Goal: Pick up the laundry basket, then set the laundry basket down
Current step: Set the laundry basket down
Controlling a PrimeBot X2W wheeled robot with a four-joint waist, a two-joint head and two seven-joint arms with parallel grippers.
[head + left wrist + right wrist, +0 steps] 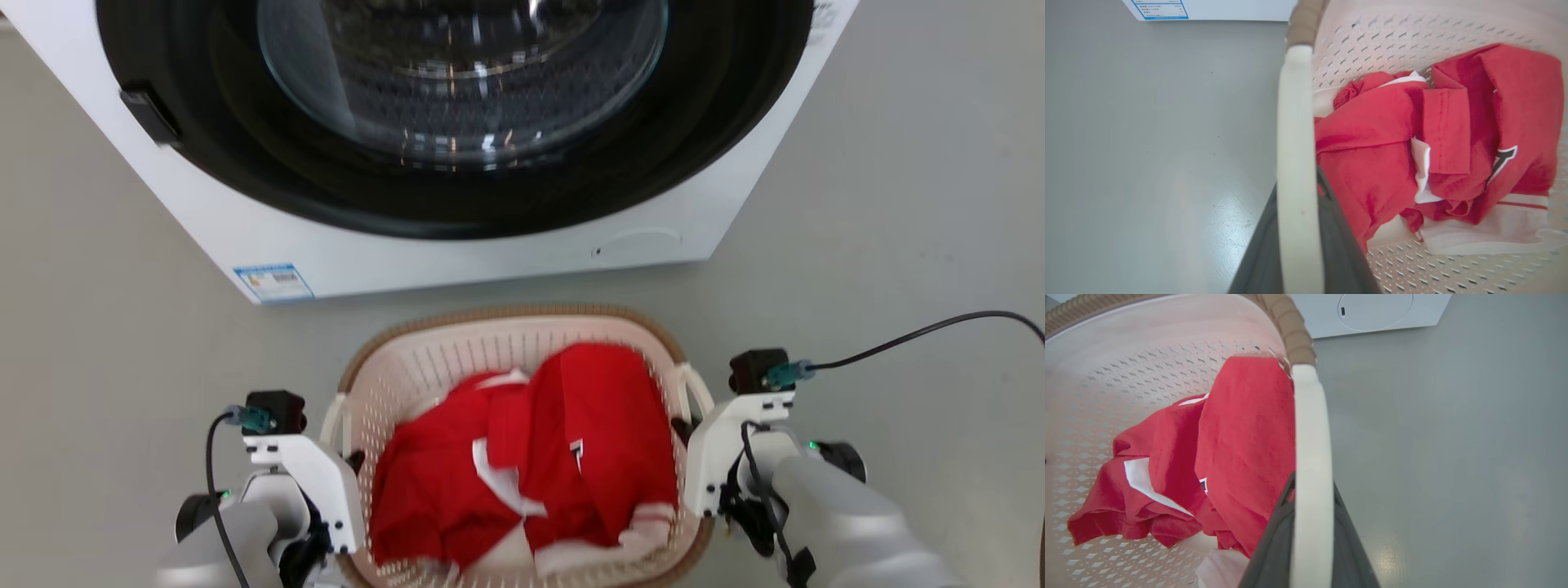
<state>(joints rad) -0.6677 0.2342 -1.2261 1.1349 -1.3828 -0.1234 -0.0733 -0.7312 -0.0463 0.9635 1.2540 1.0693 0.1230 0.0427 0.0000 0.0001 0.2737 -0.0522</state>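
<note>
left gripper (1298, 185) and right gripper (1312, 484), nearly closed, each clamp a loop handle (1296, 122) of the laundry basket (490, 343) between their fingers (1341, 249).

laundry basket (424, 359): I read cream-white, diamond-perforated walls; brown woven-look rim
clothes (588, 408): red, white trim
washing machine (490, 257): white body, black door ring
floor (898, 204): plain grey

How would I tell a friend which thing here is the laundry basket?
Find the big white washing machine with its round glass door. Just in front of it is the laundry basket: cream perforated plastic, a brown woven-look rim, white loop handles, red and white clothes inside.
</note>
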